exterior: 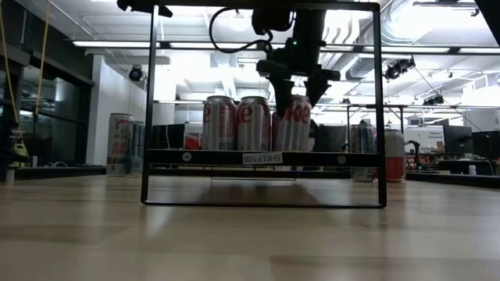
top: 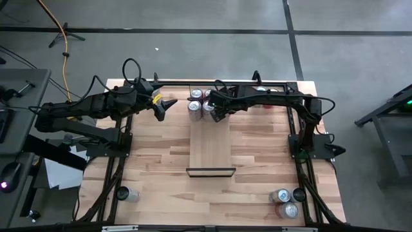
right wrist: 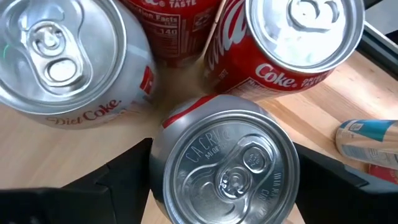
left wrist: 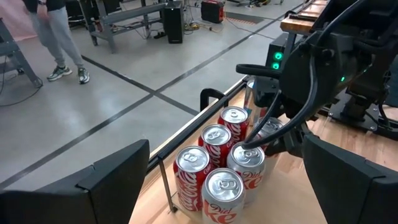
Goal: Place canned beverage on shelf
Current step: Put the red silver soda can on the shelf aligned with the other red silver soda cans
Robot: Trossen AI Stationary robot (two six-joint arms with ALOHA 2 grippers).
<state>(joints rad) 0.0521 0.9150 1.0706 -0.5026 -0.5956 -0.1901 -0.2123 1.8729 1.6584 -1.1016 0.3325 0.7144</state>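
Silver-topped can [right wrist: 224, 165] between claw fingers [right wrist: 121, 177]

Legible text: "Diet Coke" on a silver can [right wrist: 62, 59], "Coke" on a red can [right wrist: 292, 43], and "CA CRV" on the can lid [right wrist: 224, 165] between the fingers.

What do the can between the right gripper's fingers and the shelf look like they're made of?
Can: apparently aluminium, given its brushed silver lid with stamped lettering and a pull tab. Shelf: seemingly smooth, pale wood, with faint grain and a matte look, held in a dark frame that may be metal.
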